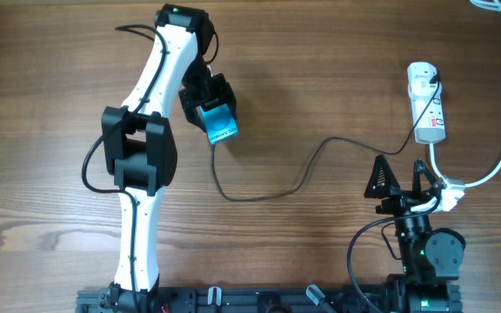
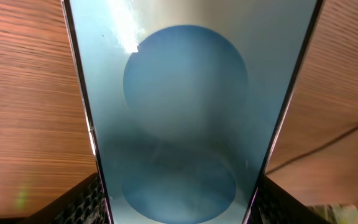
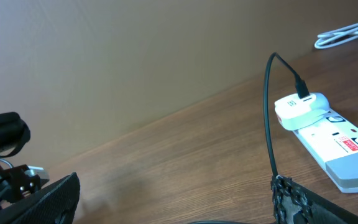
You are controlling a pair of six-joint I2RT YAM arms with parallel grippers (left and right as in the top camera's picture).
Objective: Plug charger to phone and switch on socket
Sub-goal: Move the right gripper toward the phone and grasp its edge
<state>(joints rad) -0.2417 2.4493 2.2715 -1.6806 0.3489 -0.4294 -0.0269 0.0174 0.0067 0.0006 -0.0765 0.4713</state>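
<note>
**Phone clamped on the left, right jaws spread wide near the socket**

Just on the near side of the socket (image 1: 428,106), the right gripper (image 1: 401,181) hangs with its jaws spread wide, holding nothing. The socket's white lead (image 1: 481,178) loops past it. The charger (image 1: 320,149) has its plug in the socket's far end. Its black cable runs well away from the socket to the phone (image 1: 222,129). There the left gripper (image 1: 216,111) is clamped on the phone's edges, screen lit teal. Whether the connector is seated cannot be told.
</note>
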